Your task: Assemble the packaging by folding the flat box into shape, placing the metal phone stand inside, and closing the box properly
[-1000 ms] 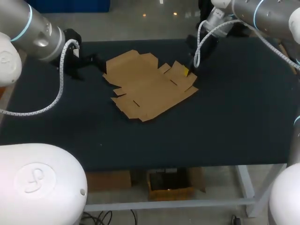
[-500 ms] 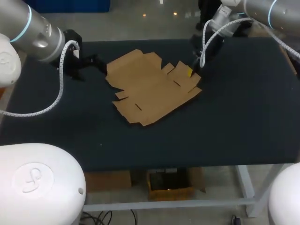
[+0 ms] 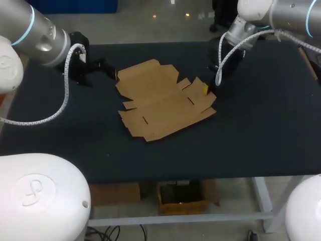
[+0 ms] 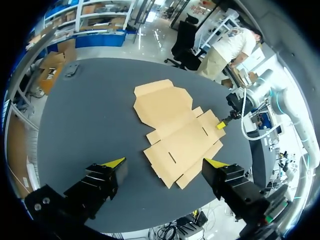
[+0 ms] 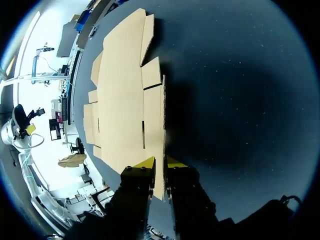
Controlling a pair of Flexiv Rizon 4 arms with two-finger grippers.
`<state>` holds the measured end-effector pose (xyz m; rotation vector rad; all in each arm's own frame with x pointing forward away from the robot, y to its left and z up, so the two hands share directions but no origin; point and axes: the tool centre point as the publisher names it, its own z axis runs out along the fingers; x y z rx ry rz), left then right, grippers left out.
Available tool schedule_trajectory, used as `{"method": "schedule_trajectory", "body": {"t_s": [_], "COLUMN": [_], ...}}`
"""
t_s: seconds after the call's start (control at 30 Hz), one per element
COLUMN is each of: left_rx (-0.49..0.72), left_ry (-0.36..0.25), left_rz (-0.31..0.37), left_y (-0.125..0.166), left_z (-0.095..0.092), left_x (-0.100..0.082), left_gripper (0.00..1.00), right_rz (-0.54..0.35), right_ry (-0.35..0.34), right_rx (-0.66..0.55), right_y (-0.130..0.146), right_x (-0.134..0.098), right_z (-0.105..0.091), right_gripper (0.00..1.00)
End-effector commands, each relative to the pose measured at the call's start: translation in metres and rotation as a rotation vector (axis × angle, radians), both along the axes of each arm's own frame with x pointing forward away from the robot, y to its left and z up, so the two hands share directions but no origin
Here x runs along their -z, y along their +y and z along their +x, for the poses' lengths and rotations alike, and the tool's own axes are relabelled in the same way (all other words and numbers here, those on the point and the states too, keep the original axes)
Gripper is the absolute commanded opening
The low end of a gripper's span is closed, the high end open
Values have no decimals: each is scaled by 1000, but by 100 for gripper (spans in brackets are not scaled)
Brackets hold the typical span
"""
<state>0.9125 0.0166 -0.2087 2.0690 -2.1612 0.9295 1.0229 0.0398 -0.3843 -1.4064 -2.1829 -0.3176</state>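
The flat brown cardboard box (image 3: 160,100) lies unfolded on the black table (image 3: 251,130), also seen as the box (image 4: 175,125) in the left wrist view. My right gripper (image 3: 205,89) is at the box's right edge. In the right wrist view the gripper (image 5: 160,164) has a box flap (image 5: 157,130) standing on edge between its yellow tips, with both fingers against it. My left gripper (image 3: 103,67) hangs left of the box, and the left wrist view shows the gripper (image 4: 165,162) wide open and holding nothing. I see no metal phone stand that I can name for sure.
A small grey object (image 4: 71,70) lies near the table's far left corner, away from the box. Bare black table surrounds the box to the front and right.
My right gripper has moved right and toward the table's front with the flap, dragging and turning the box a little. The left arm has not moved.
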Motion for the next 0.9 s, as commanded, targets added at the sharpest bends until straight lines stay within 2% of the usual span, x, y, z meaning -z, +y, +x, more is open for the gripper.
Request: {"method": "schedule_trajectory", "body": {"t_s": [0.03, 0.2, 0.33, 0.37, 0.5, 0.67, 0.7, 0.77, 0.9], "left_rx": [3, 8, 11, 11, 11, 11, 11, 9, 2], "left_ry": [2, 4, 4, 4, 3, 6, 6, 5, 7], "left_rz": [2, -1, -1, -1, -1, 1, 2, 4, 8], "left_y": [-1, -3, -4, -5, -6, -9, -9, -9, -9], "left_z": [1, 2, 2, 2, 2, 2, 2, 2, 2], "left_x": [1, 2, 2, 2, 2, 2, 2, 2, 1], "left_gripper": [100, 100, 100, 100, 100, 100, 100, 100, 100], "right_rz": [31, 31, 37, 32, 28, 36, 30, 34, 35], "right_ry": [-232, -231, -228, -223, -211, -191, -189, -170, -134], "right_rx": [190, 212, 181, 167, 128, 29, 19, -24, -73], "right_y": [-6, -14, -19, -21, -25, -22, -21, -16, -8], "right_x": [-1, -2, -8, -10, -19, -24, -25, -23, -18], "right_z": [-17, -25, -22, -21, -10, 14, 18, 26, 40], "right_gripper": [35, 49, 95, 100, 100, 99, 92, 85, 81]}}
